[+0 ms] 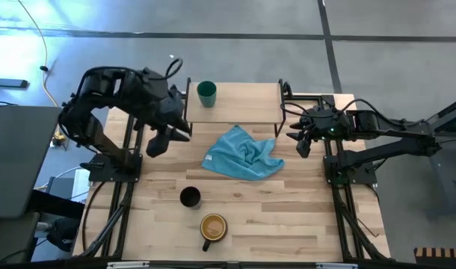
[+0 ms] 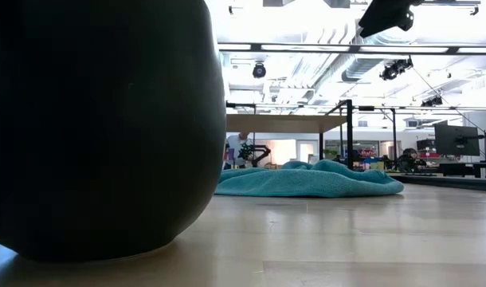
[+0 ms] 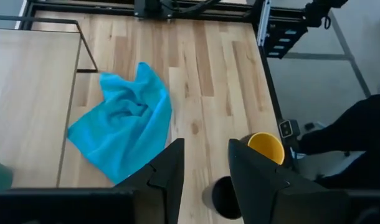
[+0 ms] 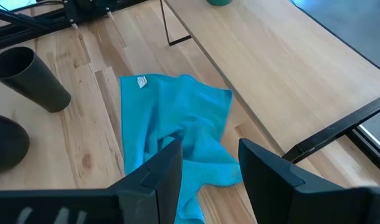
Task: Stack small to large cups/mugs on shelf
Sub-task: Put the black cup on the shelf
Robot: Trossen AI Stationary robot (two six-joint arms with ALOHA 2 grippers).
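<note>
Mug (image 1: 213, 227) sits nearest us at the desk's (image 1: 303, 217) front edge, yellow inside, with the black cup (image 1: 190, 196) just behind it and the blue cloth (image 1: 241, 153) crumpled at mid-desk. Farther back, our left claw (image 1: 162, 140) hovers off the shelf's (image 1: 243, 104) left end and our right claw (image 1: 303, 142) off its right end; both are partly open and hold nothing. Farthest, the teal cup (image 1: 206, 93) already stands upright on the shelf, near its left end. We judge two cups remain to be stacked. We see risks: the cloth lies between the right claw and the two cups, so a low reach could drag it; the mug's handle may twist a grasp; and nesting over the small teal cup could knock it off the shelf's edge.
</note>
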